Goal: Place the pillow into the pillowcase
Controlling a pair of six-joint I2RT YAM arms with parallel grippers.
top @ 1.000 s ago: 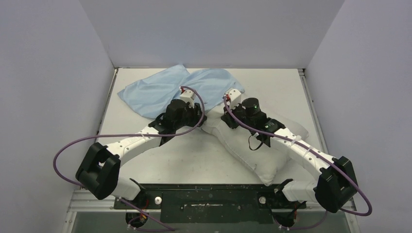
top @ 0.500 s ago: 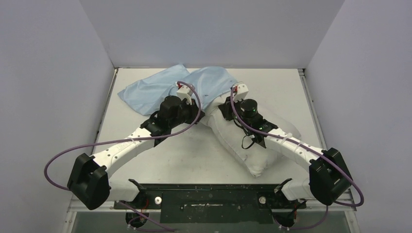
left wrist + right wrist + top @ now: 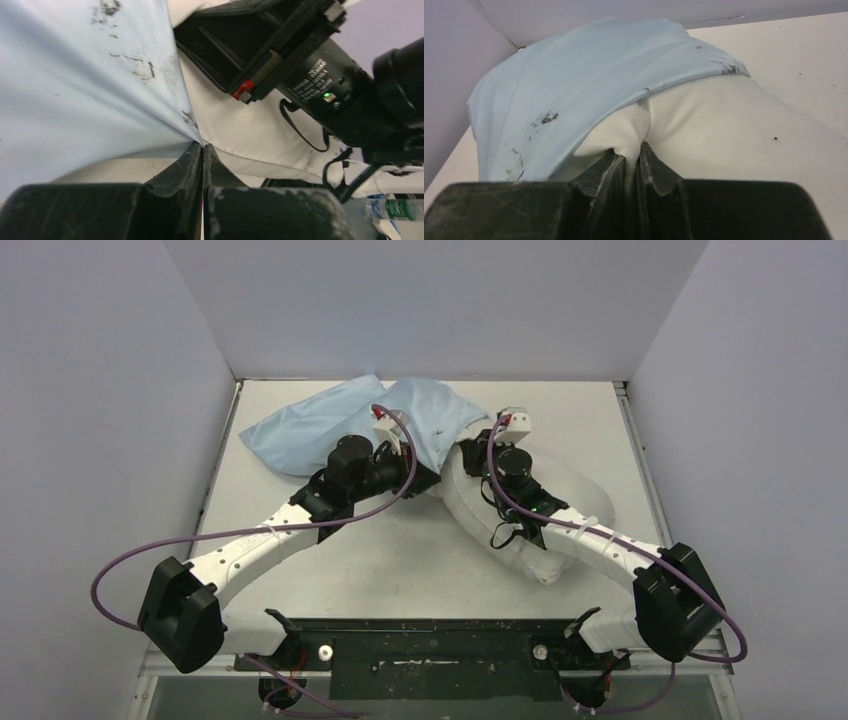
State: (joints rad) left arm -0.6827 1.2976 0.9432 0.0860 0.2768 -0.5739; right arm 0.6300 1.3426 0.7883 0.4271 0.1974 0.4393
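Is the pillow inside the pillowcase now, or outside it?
Partly in, it seems: only the far end of the pillow lies under the hem of the pillowcase; most of it is bare on the table.

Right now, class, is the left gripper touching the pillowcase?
Touching. In the left wrist view, the left gripper is closed on a fold of the pillowcase, with the blue cloth gathered to a point between its tips.
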